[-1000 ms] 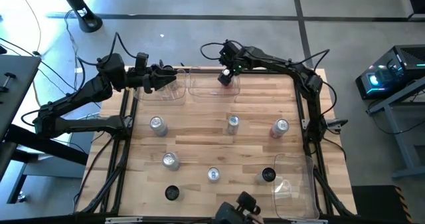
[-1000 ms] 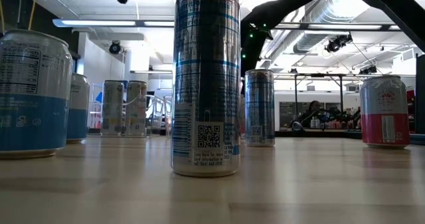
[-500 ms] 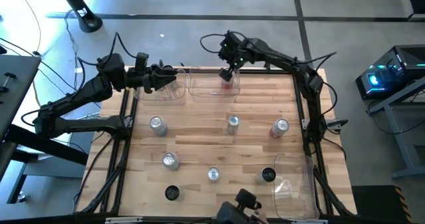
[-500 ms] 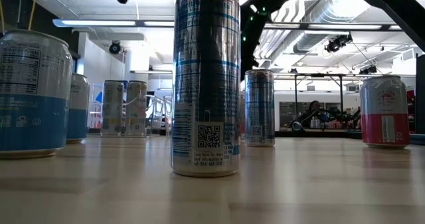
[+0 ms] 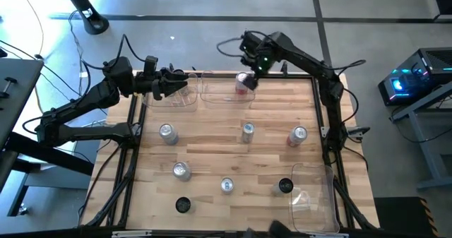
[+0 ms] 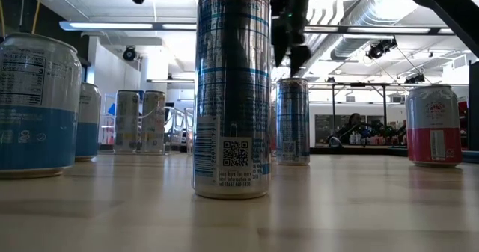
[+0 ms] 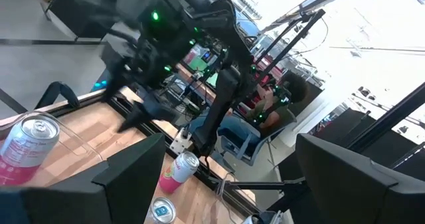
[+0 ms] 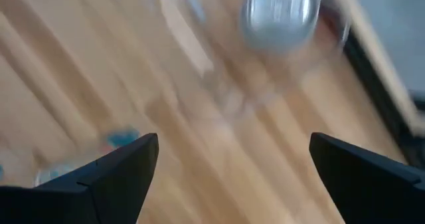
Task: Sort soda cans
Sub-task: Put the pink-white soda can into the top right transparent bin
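One pink-and-silver metal soda can [image 5: 244, 82] is sitting in a clear plastic bin [image 5: 215, 91] at the table's far edge; seven cans are waiting. Both grippers, right gripper [image 5: 253, 63] and left gripper [image 5: 173, 83], are gaping apart, empty.

The right wrist view smears into blur, one can [image 8: 280, 14] just a grey disc. Low down, the near can [image 6: 36, 106] is cut at the frame edge.

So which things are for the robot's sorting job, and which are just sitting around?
For the job:
- soda cans on the table, such as this silver one
- pink can in the bin
- right pincer, open

Just around:
- clear bins
- wooden table
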Robot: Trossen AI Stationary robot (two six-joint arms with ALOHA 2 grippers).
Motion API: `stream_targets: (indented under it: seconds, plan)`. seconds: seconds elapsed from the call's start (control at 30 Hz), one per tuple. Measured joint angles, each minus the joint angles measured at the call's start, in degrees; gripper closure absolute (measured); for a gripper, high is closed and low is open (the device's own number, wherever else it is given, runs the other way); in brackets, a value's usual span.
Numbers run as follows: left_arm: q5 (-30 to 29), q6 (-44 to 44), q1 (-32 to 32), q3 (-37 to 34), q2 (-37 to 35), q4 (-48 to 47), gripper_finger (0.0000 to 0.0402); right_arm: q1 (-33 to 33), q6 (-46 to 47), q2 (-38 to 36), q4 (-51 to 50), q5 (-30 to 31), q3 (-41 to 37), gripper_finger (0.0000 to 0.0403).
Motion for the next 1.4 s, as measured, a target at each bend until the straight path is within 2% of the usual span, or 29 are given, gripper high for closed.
stream_targets:
  seconds: [0.07,0.2,0.3,0.37,0.53,0.6,0.77,0.87,1.17,1.4]
  plan:
    - [0.01,0.00,0.00,0.00,0.00,-0.02,0.0069,1.07,0.57,-0.90,-2.94,0.45,-0.96,0.0016]
    - [0.03,0.00,0.00,0.00,0.00,-0.06,0.0069,4.65,2.80,-6.49,-1.59,2.13,-8.69,0.0016]
    - [0.03,0.04,0.00,-0.02,-0.02,-0.19,0.0069,7.47,5.49,-13.21,-0.79,7.81,-17.70,0.0016]
    - [0.03,0.07,0.00,-0.02,-0.02,-0.18,0.0069,8.76,9.10,-18.94,2.03,9.10,-25.32,0.0016]
    - [0.03,0.03,0.00,-0.02,-0.02,-0.22,0.0069,10.84,22.10,-35.36,5.70,9.23,-46.99,0.0016]
    - [0.02,-0.42,0.00,-0.02,-0.02,-0.22,0.0069,11.00,28.11,-41.41,6.34,7.20,-54.33,0.0016]
    - [0.03,-0.55,0.00,-0.02,-0.02,-0.22,0.0069,12.71,39.37,-51.27,10.58,2.43,-67.51,0.0016]
    - [0.00,-0.61,0.00,-0.02,-0.02,-0.22,0.0069,14.58,43.03,-53.72,13.68,2.70,-70.52,0.0016]
    - [-0.18,-2.55,0.00,-0.02,-0.02,-0.25,0.0069,23.23,51.81,-53.50,15.78,4.96,-75.67,0.0016]
    - [-0.71,-2.99,0.00,-0.02,-0.02,-0.22,0.0069,27.04,57.83,-53.52,19.53,4.78,-81.96,0.0016]
